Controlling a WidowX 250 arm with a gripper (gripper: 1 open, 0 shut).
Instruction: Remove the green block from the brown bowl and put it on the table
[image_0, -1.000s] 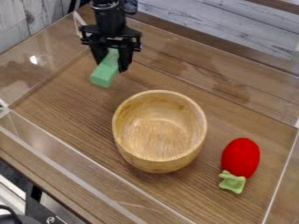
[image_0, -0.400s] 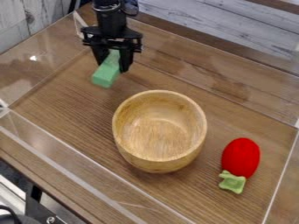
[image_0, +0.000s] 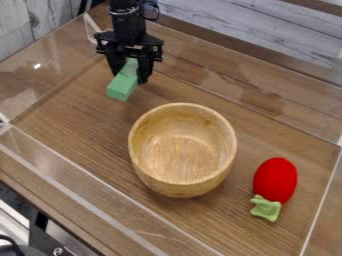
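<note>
listing what we see around the brown bowl (image_0: 183, 149): the gripper (image_0: 128, 70) up-left of it, pointing down, fingers clamped on the green block (image_0: 123, 84), which hangs low over the table (image_0: 80, 130); a red strawberry toy (image_0: 274, 184) right of it.
</note>
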